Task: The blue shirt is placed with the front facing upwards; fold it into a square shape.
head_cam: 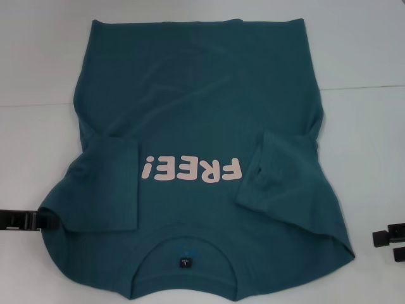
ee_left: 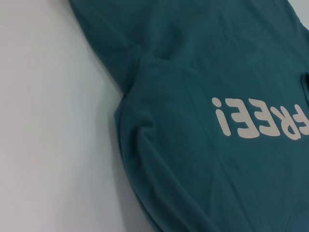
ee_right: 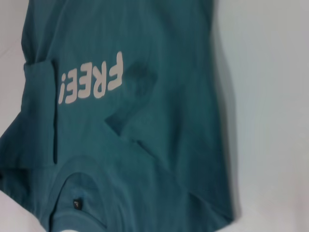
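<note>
The blue shirt (head_cam: 202, 107) lies flat on the white table (head_cam: 370, 139), front up, with its collar (head_cam: 185, 250) at the near edge and the white "FREE!" lettering (head_cam: 192, 170) in the middle. Both short sleeves are folded inward onto the body, one at the left (head_cam: 107, 190) and one at the right (head_cam: 278, 174). My left gripper (head_cam: 28, 220) sits low at the shirt's near left edge, touching or just beside the cloth. My right gripper (head_cam: 391, 244) is open and empty, off the shirt at the near right. The shirt fills only part of the left wrist view (ee_left: 193, 169) and of the right wrist view (ee_right: 159, 145).
A seam line (head_cam: 361, 87) crosses the table behind the shirt's middle. Bare white table shows on both sides of the shirt and beyond its hem (head_cam: 196, 22).
</note>
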### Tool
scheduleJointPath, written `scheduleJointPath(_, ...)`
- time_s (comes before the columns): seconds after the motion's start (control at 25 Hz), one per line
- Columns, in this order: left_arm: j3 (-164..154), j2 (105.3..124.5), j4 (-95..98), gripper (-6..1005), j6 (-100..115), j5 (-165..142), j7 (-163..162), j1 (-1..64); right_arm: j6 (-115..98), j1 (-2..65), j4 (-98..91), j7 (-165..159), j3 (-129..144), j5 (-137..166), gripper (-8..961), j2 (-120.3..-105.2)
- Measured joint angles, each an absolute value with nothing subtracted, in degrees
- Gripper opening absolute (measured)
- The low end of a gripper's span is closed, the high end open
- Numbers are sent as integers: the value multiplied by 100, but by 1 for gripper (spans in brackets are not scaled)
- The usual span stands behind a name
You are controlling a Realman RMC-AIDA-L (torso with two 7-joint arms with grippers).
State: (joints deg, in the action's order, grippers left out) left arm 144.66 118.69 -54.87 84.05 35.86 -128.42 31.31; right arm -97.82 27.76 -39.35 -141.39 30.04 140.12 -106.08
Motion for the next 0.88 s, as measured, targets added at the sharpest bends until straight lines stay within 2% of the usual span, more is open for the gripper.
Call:
scheduleJointPath(0.16, 14465, 11874, -5512, 14, 8368, 3586, -12808, 3136, -9797, 2783, -3985, -14108, 3005, 14011, 880, -10718)
scheduleJointPath(0.88, 14493, 11892, -5573, 15, 8415, 3821, -12804, 2982, -10043, 2681, -4017, -13785, 2452, 13930, 878, -10669)
